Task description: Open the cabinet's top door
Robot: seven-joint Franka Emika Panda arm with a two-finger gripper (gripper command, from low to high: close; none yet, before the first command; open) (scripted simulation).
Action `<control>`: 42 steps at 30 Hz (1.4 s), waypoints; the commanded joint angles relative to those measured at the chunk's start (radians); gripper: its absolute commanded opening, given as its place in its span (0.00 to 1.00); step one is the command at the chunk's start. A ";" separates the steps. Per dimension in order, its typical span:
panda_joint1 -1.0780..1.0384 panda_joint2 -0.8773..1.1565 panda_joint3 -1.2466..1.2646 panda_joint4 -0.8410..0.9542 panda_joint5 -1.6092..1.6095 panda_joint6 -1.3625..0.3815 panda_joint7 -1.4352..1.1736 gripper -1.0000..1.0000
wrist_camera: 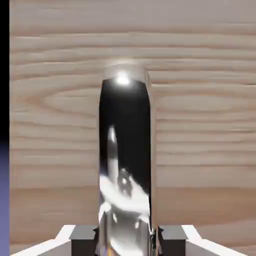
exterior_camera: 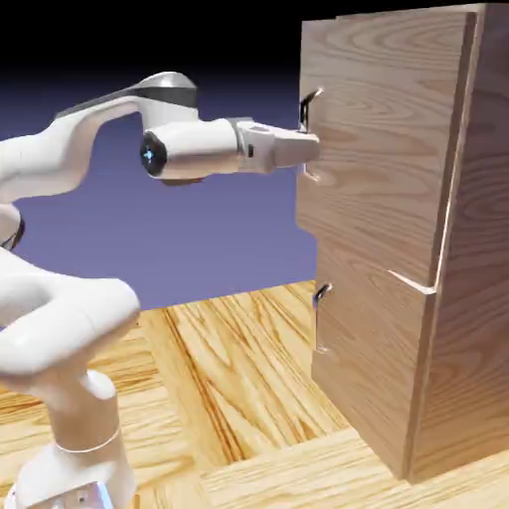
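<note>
the cabinet (exterior_camera: 398, 249) stands straight ahead of the level gripper (exterior_camera: 310, 147). its top door (exterior_camera: 383, 139) fills the hand view, and the door's metal handle (wrist_camera: 125, 165) runs lengthwise between the jaws, pinched; the coming pull is likely straight back.

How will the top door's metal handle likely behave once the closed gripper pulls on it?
The handle looks polished and mirror-like, so it may slip between the finger tips. It seems a stiff bracket, unlikely to bend. The top door already stands slightly ajar, so it probably swings freely.
</note>
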 commanded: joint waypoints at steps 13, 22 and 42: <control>0.095 0.043 -0.471 -0.123 -0.363 -0.425 -0.125 0.00; 0.124 0.225 -0.797 -0.046 -0.655 -0.736 -0.231 0.00; 0.455 0.939 -1.391 0.560 -1.052 -1.504 -0.520 0.00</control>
